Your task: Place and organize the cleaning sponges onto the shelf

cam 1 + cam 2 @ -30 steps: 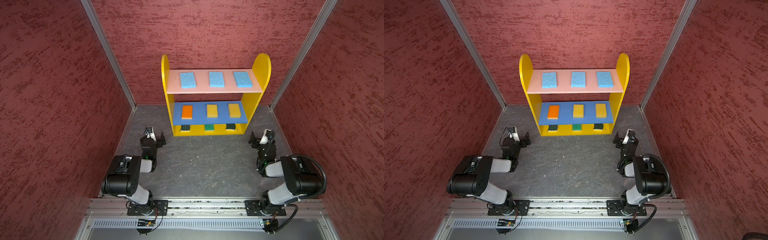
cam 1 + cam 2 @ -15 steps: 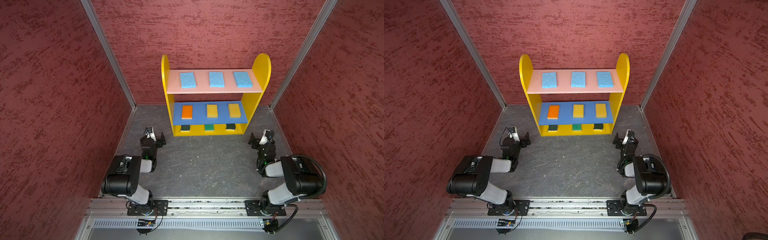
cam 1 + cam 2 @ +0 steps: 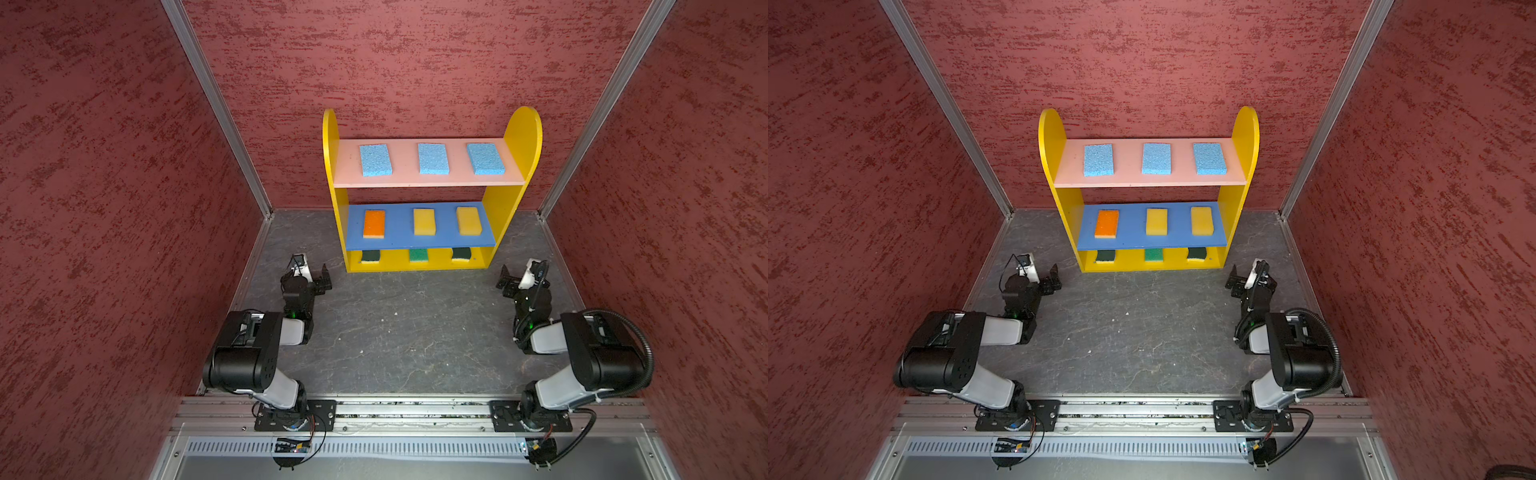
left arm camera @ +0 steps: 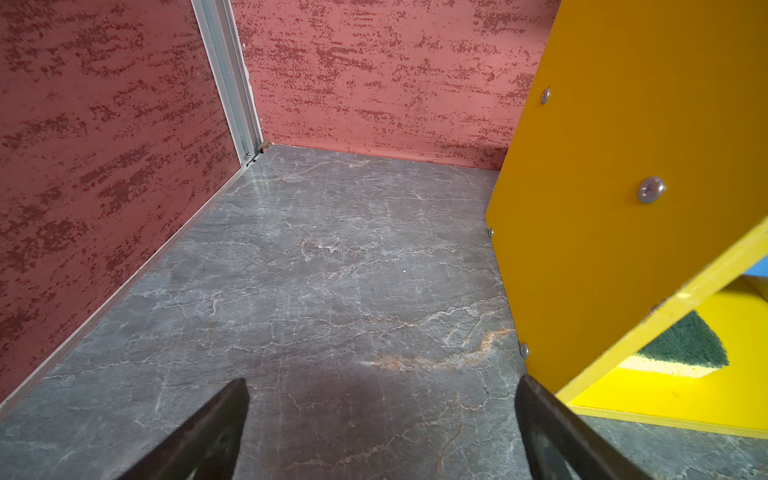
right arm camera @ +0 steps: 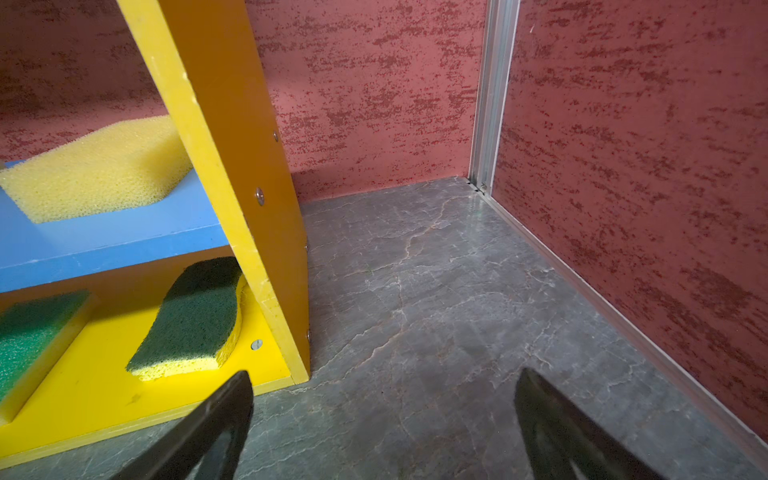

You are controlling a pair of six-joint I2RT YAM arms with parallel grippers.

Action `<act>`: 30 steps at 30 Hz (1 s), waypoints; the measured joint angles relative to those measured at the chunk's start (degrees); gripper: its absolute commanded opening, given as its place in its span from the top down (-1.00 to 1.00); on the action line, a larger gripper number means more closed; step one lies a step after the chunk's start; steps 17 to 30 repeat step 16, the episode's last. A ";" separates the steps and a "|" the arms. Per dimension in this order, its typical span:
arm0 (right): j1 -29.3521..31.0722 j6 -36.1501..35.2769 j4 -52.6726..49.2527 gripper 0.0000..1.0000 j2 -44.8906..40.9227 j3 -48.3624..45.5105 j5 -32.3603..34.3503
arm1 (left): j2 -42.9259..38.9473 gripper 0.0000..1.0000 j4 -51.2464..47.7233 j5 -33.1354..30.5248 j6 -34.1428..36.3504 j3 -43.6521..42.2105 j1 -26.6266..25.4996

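Note:
Against the back wall stands the shelf (image 3: 521,137) (image 3: 1246,133). Three light blue sponges (image 3: 433,158) lie on its pink board. An orange-topped sponge (image 3: 374,223) and two yellow ones (image 3: 424,221) lie on the blue board. On the yellow bottom a bright green sponge (image 3: 418,254) sits between two dark green ones (image 3: 370,255). My left gripper (image 3: 320,280) (image 4: 380,415) hangs open and empty over the floor by the shelf's left foot. My right gripper (image 3: 508,280) (image 5: 382,415) hangs open and empty by the right foot, near a dark green sponge (image 5: 191,316).
Red textured walls (image 3: 104,208) close in the left, right and back. Aluminium corner posts (image 3: 216,108) stand at both back corners. The grey marbled floor (image 3: 407,328) stretches between the arms. A metal rail (image 3: 415,409) carrying both arm bases runs along the front.

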 measured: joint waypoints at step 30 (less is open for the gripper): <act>0.00 0.00 0.00 -0.98 0.00 0.00 0.00 | 0.00 -0.99 -0.20 2.10 -0.07 0.33 1.22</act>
